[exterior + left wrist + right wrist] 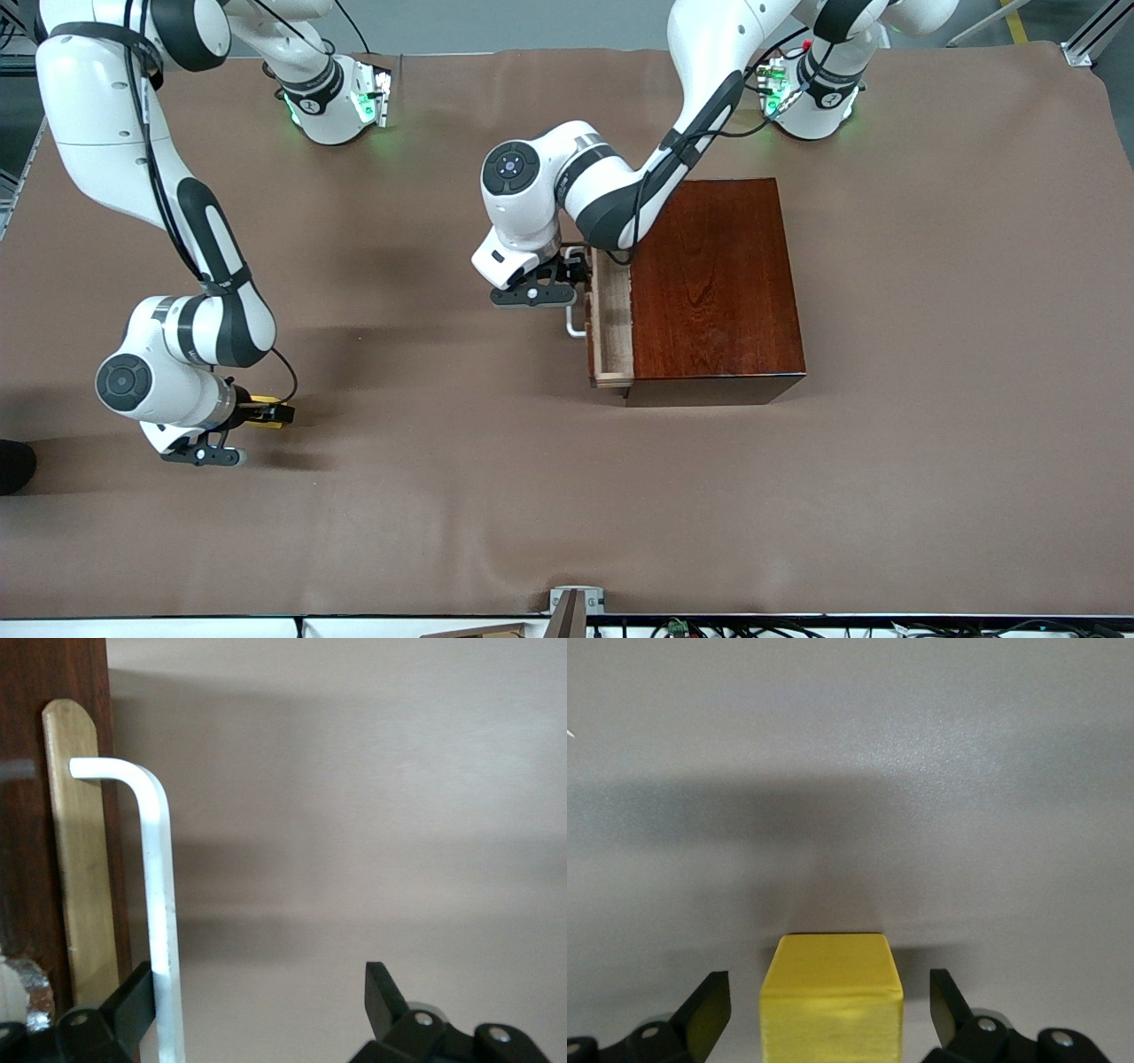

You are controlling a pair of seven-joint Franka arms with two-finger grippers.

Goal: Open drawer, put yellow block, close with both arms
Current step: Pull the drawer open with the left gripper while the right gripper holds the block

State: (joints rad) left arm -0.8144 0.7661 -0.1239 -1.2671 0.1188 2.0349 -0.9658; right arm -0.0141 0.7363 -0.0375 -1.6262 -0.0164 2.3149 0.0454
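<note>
Front view: drawer (609,321) ajar — right gripper (266,413) straddles yellow block (262,411) (seemingly ungripped).

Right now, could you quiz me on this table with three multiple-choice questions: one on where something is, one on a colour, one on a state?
1. Where is the left claw?
A. at the drawer's handle
B. over the box top
C. beside the block

2. What colour is the block?
A. red
B. yellow
C. blue

3. How is the drawer?
A. fully shut
B. lifted off the table
C. pulled partly out

Answers: 1 A, one finger touches the white bar. 2 B, bright yellow between the open fingers of the right claw. 3 C, its pale tray shows outside the dark box.
</note>
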